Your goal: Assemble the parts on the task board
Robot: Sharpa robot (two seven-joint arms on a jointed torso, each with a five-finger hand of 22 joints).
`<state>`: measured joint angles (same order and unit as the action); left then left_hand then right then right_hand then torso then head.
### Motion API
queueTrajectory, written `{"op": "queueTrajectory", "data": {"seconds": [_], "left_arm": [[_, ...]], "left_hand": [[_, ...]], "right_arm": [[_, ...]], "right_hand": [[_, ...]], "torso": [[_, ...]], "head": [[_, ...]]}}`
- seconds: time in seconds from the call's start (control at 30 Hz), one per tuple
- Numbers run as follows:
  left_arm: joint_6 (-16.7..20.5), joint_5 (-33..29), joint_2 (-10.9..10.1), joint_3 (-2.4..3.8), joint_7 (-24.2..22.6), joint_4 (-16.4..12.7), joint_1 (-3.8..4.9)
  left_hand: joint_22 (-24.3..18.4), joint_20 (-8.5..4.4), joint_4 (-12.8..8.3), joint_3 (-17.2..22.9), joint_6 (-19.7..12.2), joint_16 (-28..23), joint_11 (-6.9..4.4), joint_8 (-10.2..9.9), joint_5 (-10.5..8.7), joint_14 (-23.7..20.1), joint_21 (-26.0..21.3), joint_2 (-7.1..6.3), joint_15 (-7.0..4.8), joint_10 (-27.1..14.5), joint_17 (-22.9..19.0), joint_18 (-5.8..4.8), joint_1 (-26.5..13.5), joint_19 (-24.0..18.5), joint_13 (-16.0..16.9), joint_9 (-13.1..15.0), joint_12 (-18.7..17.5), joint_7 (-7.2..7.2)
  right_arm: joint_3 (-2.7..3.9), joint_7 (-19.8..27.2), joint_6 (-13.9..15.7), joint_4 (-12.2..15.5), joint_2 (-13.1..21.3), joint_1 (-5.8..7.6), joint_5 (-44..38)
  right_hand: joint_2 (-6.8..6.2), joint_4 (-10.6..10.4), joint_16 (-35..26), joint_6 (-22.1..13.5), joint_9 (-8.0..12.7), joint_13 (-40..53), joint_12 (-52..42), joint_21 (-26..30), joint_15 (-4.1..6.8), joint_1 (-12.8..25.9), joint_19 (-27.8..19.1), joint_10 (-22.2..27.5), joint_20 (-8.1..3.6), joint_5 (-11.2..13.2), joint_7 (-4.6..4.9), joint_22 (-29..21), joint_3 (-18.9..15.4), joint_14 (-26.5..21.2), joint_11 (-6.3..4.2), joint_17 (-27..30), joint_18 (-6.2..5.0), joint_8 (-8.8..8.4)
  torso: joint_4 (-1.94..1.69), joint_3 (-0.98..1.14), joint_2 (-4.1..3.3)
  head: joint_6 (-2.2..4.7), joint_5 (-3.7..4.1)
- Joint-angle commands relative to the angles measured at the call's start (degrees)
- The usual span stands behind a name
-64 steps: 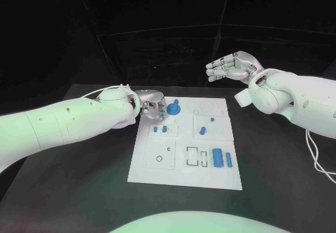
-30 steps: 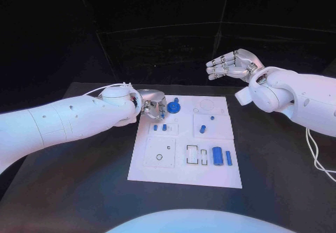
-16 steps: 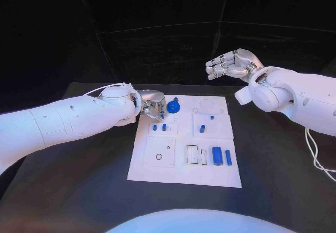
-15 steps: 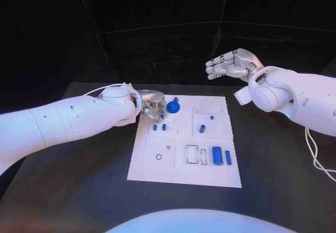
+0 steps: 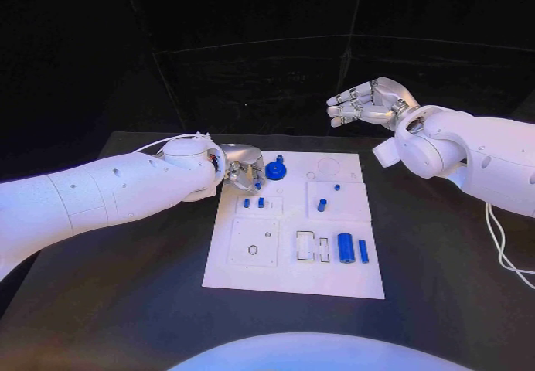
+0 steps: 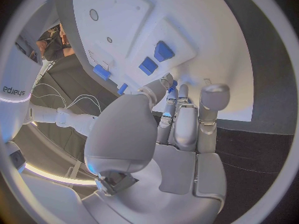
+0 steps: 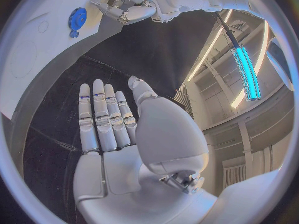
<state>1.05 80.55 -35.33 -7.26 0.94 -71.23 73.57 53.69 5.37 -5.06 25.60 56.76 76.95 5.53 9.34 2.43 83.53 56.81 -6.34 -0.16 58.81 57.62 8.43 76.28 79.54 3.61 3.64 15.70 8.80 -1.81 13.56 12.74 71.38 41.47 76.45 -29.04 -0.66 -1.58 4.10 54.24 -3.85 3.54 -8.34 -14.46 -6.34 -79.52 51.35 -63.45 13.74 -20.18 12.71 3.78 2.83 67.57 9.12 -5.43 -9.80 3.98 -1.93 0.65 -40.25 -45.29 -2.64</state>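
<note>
Hovering by your board's [image 5: 292, 278] far-left corner, the left robot hand [image 5: 242, 171] pinches a small blue part [image 6: 170, 90]; the right robot hand [image 5: 366, 102] is raised, holding nothing, fingers apart.

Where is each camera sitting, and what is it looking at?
Head view: on the robot's head, looking down at the black table and task board; both white arms reach in.
Left wrist view: behind the left hand, facing the board with its blue parts.
Right wrist view: behind the right hand, held up off the table, looking across at the board's far end.
Shared: the head and right wrist views both show the left hand beside the blue gear.
</note>
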Motion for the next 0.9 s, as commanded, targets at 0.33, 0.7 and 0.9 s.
{"op": "queueTrajectory", "data": {"seconds": [0.33,0.7,0.9], "left_arm": [[2.9,-1.9,-1.5,0.04,-1.6,-0.6,0.00],[9.9,-22.2,-6.0,1.17,-7.1,-2.9,0.13],[12.8,-46.7,-8.7,1.56,-14.2,-4.1,0.32]], "left_hand": [[-1.6,0.56,0.4,-2.2,-2.1,-0.5,0.19,-1.7,0.27,-0.6,-2.0,-1.77,0.70,-2.3,-1.6,-0.54,-1.2,-1.0,0.1,0.1,-1.6,0.18],[-6.2,0.95,2.0,-5.2,-1.5,-2.5,0.64,-2.2,0.29,-2.3,-6.9,-1.39,1.12,-3.8,-6.2,0.43,-2.2,-3.2,0.3,0.2,-1.8,0.71],[-14.2,1.09,3.2,-6.5,0.9,-6.8,0.07,-1.4,0.34,-6.5,-15.6,0.24,0.93,-0.4,-14.8,2.10,-2.1,-7.6,1.2,0.5,1.1,0.27]], "right_arm": [[0.04,-0.1,-0.4,-0.1,0.3,0.13,-0.2],[0.02,-2.3,-1.3,-1.6,0.7,0.12,-6.8],[0.00,-3.9,-2.3,-1.1,1.8,0.05,-16.0]], "right_hand": [[-0.43,0.2,-0.3,-0.3,0.0,0.0,0.1,0.4,-0.27,0.2,0.4,0.4,-0.05,-0.2,0.04,0.0,0.4,-0.1,-0.13,0.1,-0.78,0.09],[-0.93,2.0,3.2,2.2,-0.2,0.1,-1.0,-1.1,2.04,-1.1,5.2,-1.7,-1.99,1.7,-1.34,0.8,3.6,5.3,-1.60,-0.9,-0.87,0.97],[-1.52,5.4,9.6,6.8,-0.5,0.7,-3.0,-8.3,5.82,-3.1,15.2,-7.3,-7.09,3.7,-3.82,4.3,6.7,17.6,-4.10,-4.5,-0.80,2.32]], "torso": [[-0.10,-0.08,0.04],[-0.23,-0.13,0.38],[-0.09,-0.04,0.36]], "head": [[0.08,0.15],[0.39,0.81],[1.24,1.34]]}}
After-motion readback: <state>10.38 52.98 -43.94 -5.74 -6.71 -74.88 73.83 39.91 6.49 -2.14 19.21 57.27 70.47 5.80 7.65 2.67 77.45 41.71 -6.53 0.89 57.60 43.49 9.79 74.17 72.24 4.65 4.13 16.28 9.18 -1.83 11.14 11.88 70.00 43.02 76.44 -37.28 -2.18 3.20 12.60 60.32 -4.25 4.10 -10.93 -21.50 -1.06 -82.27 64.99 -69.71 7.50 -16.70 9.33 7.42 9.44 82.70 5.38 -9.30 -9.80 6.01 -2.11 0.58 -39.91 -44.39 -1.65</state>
